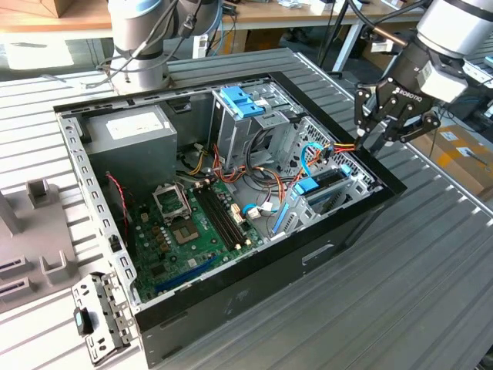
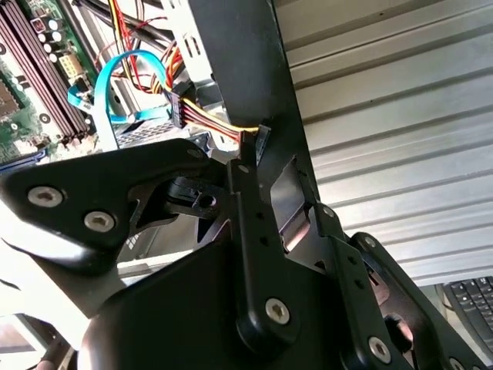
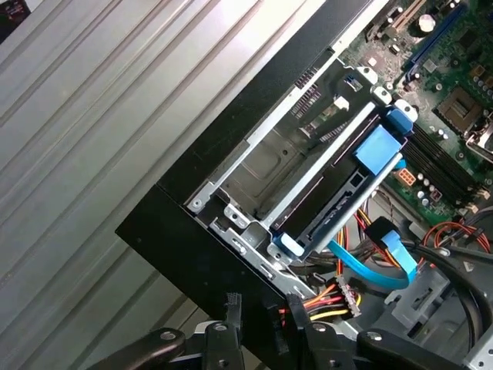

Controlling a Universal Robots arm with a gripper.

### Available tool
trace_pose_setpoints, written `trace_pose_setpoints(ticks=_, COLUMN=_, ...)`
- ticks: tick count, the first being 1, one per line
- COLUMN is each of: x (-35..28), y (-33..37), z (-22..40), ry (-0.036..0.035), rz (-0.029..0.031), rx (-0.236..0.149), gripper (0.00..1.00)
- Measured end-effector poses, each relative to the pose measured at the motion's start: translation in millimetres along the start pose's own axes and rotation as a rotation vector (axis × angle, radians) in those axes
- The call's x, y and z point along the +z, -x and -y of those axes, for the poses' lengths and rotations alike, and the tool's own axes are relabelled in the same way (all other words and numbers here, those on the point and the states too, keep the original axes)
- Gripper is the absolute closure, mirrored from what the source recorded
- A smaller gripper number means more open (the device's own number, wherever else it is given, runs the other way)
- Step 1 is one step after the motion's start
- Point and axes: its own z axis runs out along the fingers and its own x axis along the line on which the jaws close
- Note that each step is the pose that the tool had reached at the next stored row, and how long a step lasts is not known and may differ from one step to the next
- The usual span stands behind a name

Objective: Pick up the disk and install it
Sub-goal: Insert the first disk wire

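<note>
while the gripper (image 1: 379,129) hovers beside it, the disk (image 3: 339,189) sits in the case (image 1: 254,304).

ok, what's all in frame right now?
table: one, grey slatted metal, under everything
case: one, black, open, on the table
power supply: one, grey, case corner at the exterior view's left
motherboard: one, green, case floor
tray: one, light blue, on top of the upper drive cage
disk: one, dark edge with blue rails, in the corner bay
data cable: one, light blue, looped beside the bay
tool: one, black, over the case rim by the bay
</note>
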Motion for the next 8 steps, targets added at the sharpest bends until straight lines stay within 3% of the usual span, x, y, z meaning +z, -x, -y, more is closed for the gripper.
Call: trace_pose_setpoints(ticks=8, x=0.7, y=-0.2, z=0.8, ry=-0.0016, rz=0.0017, rx=0.000, gripper=0.64)
